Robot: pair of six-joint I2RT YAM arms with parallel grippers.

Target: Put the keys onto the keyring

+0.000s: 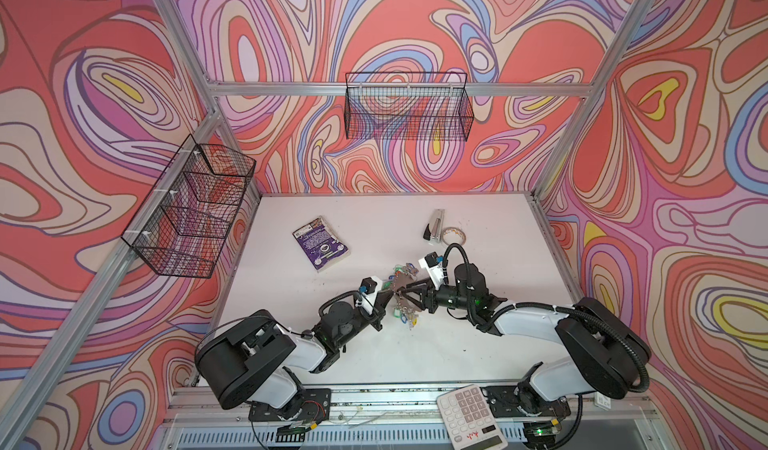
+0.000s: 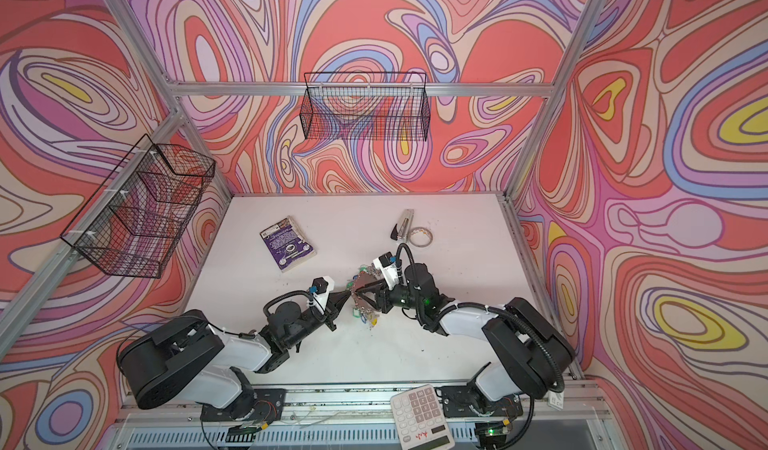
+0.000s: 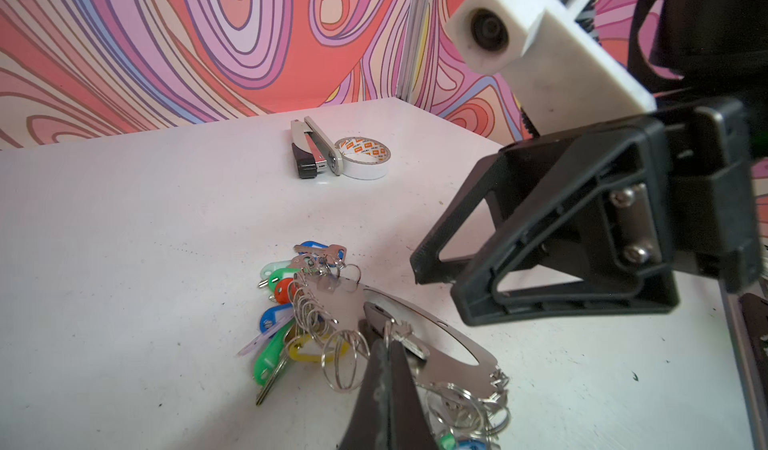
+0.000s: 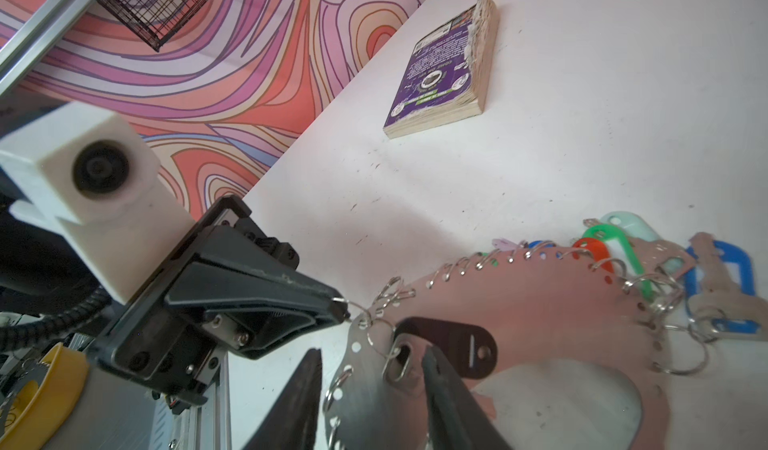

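Mid-table, both arms nose to nose over the big flat grey metal oval keyring plate (image 1: 402, 280) (image 4: 540, 315). It sits on the white tabletop (image 1: 291, 323) just fwd of ctr in both top views. It looks tilted: the end by the grippers is up, and the end w/ the tags is down on the table.

The left gripper (image 4: 338, 304) (image 3: 386, 369) has its black fingers pressed together. Its tips pinch a small wire ring (image 4: 353, 305) at the plate's edge, clearest in the right wrist view.

From the opp. side comes the right gripper (image 4: 372, 350) (image 3: 436, 290), fingers spread, one either side of that same edge. Nothing clamped btwn them that I can see.

And here are the keys: a small silver key (image 4: 400, 362) w/ its black-rimmed oblong plastic tag (image 4: 455, 344). They lie against the plate's face btwn the right gripper's fingers, just beside the pinched ring. Does the tag touch a finger or only pass behind it? Can't tell. Does the ring go through the key's hole? Can't tell either.

Along the plate's far edge, more rings carry blue, green, red and yellow tagged keys (image 3: 282, 298), fanned out on the table.

Further back a purple paperback book (image 1: 321, 244) lies flat on the left. On the right a grey stapler (image 1: 434, 225) lies just beside a whitish tape roll (image 1: 454, 235). A white calculator (image 1: 469, 416) lies on the front rail.
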